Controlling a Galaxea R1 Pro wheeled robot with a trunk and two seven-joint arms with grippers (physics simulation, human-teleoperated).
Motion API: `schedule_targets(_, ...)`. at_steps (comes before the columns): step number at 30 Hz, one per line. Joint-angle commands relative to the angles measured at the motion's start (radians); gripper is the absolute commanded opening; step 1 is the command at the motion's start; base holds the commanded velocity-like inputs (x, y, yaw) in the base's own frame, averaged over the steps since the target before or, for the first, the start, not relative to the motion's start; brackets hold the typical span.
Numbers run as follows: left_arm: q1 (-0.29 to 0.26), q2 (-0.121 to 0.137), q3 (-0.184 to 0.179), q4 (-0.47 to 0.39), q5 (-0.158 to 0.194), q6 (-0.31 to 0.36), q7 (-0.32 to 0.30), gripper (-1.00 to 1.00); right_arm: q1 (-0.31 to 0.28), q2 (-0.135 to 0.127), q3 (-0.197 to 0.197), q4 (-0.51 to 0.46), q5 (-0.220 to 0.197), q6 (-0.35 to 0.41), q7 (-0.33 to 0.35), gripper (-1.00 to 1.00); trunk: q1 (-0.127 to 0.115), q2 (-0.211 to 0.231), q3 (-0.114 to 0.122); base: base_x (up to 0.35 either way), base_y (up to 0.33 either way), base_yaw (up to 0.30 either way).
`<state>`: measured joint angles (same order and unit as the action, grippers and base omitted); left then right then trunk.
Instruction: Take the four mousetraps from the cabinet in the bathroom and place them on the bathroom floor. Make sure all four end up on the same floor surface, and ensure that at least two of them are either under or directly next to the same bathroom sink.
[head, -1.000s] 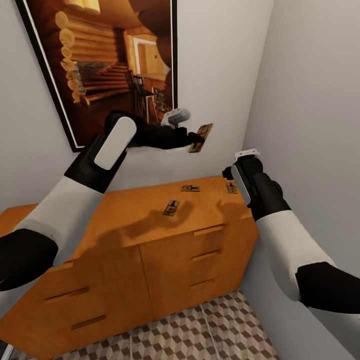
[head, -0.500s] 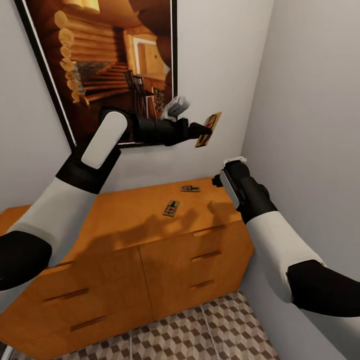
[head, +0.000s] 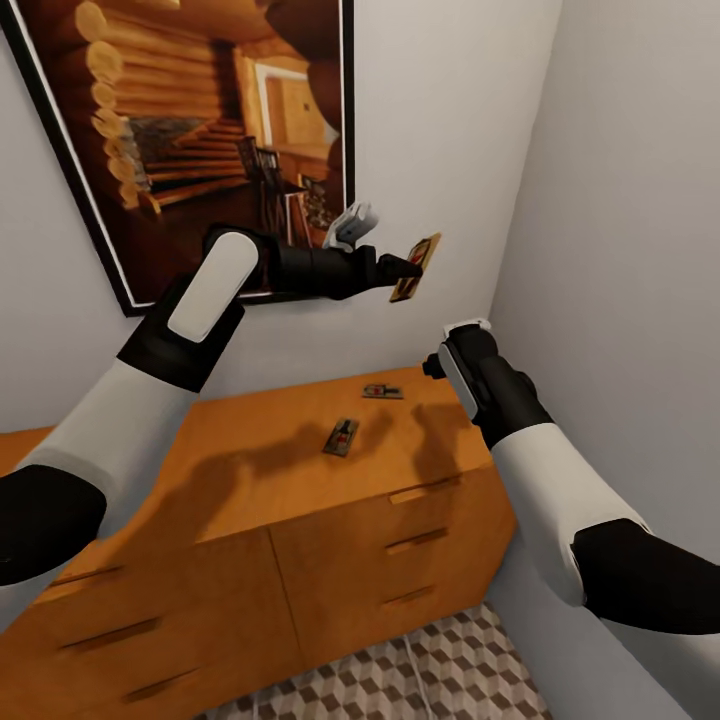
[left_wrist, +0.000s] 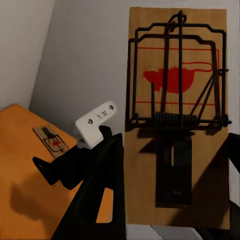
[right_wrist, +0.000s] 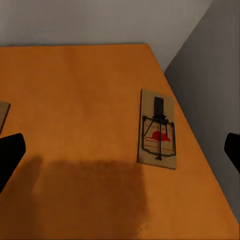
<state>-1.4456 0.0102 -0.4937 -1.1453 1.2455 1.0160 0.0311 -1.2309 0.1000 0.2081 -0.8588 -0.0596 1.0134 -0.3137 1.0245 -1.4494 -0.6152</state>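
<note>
My left gripper (head: 404, 268) is shut on one mousetrap (head: 417, 266), held on edge in the air in front of the back wall, well above the cabinet (head: 250, 480). In the left wrist view that mousetrap (left_wrist: 175, 100) stands upright between the fingers (left_wrist: 97, 195). Two more mousetraps (head: 383, 391) (head: 341, 437) lie flat on the cabinet top. My right gripper (right_wrist: 120, 155) hangs open above another mousetrap (right_wrist: 158, 129) that lies near the cabinet's right edge, apart from both fingers. A strip of the bathroom floor (head: 420, 670) shows below the drawers.
A large framed picture of a log-cabin interior (head: 200, 130) hangs on the back wall behind my left arm. The grey side wall (head: 630, 250) runs close along the right arm and the cabinet's right end. Slot pulls are cut into the drawer fronts.
My left gripper has lifted the held mousetrap higher. The right arm moved leftward over the cabinet's right end, now covering the trap there in the head view. The head camera shifted slightly.
</note>
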Motion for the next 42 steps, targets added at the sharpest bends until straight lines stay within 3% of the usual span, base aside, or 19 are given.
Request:
schedule_targets(1, -0.001, 0.001, -0.002, 0.000, 0.003, 0.001, 0.005, -1.00, -0.001, 0.000, 0.002, 0.000, -0.006, 0.004, -0.007, 1.00, 0.000, -0.001, -0.001, 0.166, 0.000, 0.000)
schedule_targets(14, -0.001, -0.001, -0.002, 0.001, 0.003, 0.000, 0.005, -1.00, -0.001, -0.009, 0.000, 0.035, -0.006, 0.002, 0.005, 1.00, 0.000, -0.001, -0.001, 0.032, 0.000, 0.000)
schedule_targets(16, -0.001, -0.002, -0.002, 0.001, 0.003, 0.000, 0.006, -1.00, -0.001, -0.009, -0.001, 0.061, -0.006, 0.000, 0.041, 1.00, 0.000, -0.001, -0.001, 0.115, -0.059, 0.000)
schedule_targets(21, 0.001, -0.004, -0.002, 0.002, 0.003, 0.000, 0.006, -1.00, -0.001, -0.025, 0.002, 0.114, 0.002, 0.000, 0.265, 1.00, 0.000, -0.001, -0.001, 0.185, -0.125, 0.000)
schedule_targets(26, 0.020, -0.005, -0.004, 0.001, 0.002, -0.001, 0.006, -1.00, -0.001, -0.064, 0.005, 0.124, 0.004, 0.000, 0.352, 1.00, 0.000, -0.001, -0.001, 0.052, -0.036, 0.000)
schedule_targets(38, 0.030, -0.005, -0.005, -0.001, 0.001, -0.001, 0.006, -1.00, -0.001, -0.080, 0.004, 0.117, 0.004, -0.001, 0.370, 1.00, 0.000, -0.001, -0.001, 0.006, -0.005, 0.000)
schedule_targets(42, 0.030, -0.006, -0.006, 0.000, 0.000, -0.001, 0.006, -1.00, -0.001, -0.096, 0.000, 0.113, 0.003, -0.001, 0.371, 1.00, 0.000, -0.001, -0.001, 0.036, -0.042, 0.000)
